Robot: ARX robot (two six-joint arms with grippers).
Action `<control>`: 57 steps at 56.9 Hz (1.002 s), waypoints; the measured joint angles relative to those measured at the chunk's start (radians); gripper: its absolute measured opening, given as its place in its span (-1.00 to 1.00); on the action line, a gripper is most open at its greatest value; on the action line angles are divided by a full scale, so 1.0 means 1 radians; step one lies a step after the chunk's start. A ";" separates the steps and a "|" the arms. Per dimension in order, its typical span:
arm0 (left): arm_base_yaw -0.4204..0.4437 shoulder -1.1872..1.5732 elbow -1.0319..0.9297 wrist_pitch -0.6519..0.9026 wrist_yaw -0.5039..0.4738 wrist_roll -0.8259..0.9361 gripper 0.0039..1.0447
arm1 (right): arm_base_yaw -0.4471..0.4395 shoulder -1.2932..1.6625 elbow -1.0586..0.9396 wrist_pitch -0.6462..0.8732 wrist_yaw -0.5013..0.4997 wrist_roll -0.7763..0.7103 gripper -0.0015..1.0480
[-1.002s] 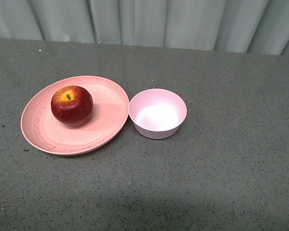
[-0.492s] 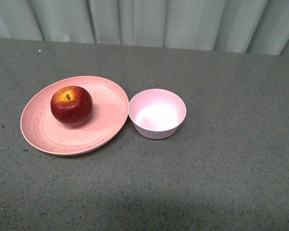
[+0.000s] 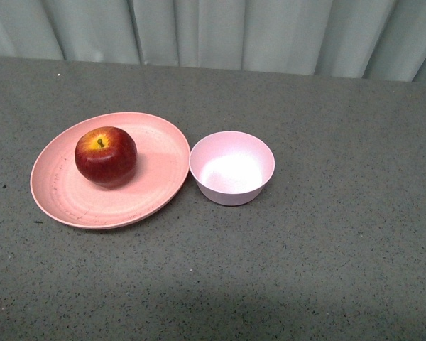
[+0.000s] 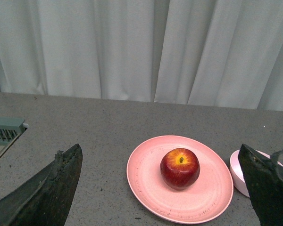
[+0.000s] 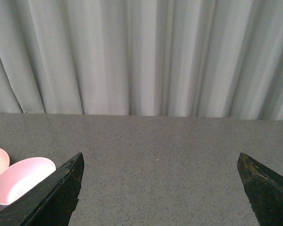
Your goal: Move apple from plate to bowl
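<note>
Apple (image 3: 106,156) sits on the plate (image 3: 160,177), stem up, yellow patch round the stem. In the front view it's left of the plate's centre. Task step not yet done.

Plate lies flat on the worktop (image 3: 326,249), in the left half of your front view. Bowl (image 3: 231,193) stands upright just right of the plate. The rims are touching or a hair apart, can't tell which. Inside the bowl you only get a bright glare spot.

Left tool (image 4: 159,149): released, jaws spread wide, gripping nothing. Its dark fingers (image 4: 52,188) frame the left wrist view. The apple and plate lie ahead of the tips, between the two, no contact. One finger covers part of the bowl there.

Right tool (image 5: 160,155): also released, jaws wide, held over the worktop. The bowl and a sliver of the plate show just past one finger.

Pale curtain (image 3: 234,32) hangs behind the worktop's far edge. A grey ribbed part (image 4: 4,129) shows at the frame edge of the left wrist view; can't tell what it is.
</note>
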 joint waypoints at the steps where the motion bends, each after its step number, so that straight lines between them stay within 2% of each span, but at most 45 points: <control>1: 0.000 0.000 0.000 0.000 0.000 0.000 0.88 | 0.000 0.000 0.000 0.000 0.000 0.000 0.82; 2: 0.000 0.000 0.000 0.000 0.000 0.000 0.88 | 0.000 0.000 0.000 0.000 0.000 0.000 0.82; 7: -0.050 0.097 0.029 -0.057 -0.216 -0.023 0.88 | 0.000 0.000 0.000 0.000 0.000 0.000 0.82; 9: -0.047 0.184 0.036 -0.021 -0.257 -0.031 0.88 | 0.000 -0.001 0.000 0.000 0.002 0.000 0.82; 13: -0.021 0.320 0.051 0.073 -0.230 -0.042 0.88 | 0.000 -0.001 0.000 0.000 0.000 0.000 0.82; 18: 0.023 0.569 0.115 0.257 -0.150 -0.061 0.88 | 0.000 -0.001 0.000 0.000 -0.001 0.000 0.82; 25: 0.031 0.875 0.230 0.429 -0.081 -0.066 0.88 | 0.000 -0.001 0.000 0.000 0.000 0.000 0.82; 33: -0.017 1.182 0.365 0.442 0.019 -0.058 0.88 | 0.000 -0.001 0.000 0.000 -0.001 0.000 0.82; 57: -0.132 1.697 0.683 0.396 0.000 -0.022 0.88 | 0.000 -0.001 0.000 0.000 -0.001 0.000 0.82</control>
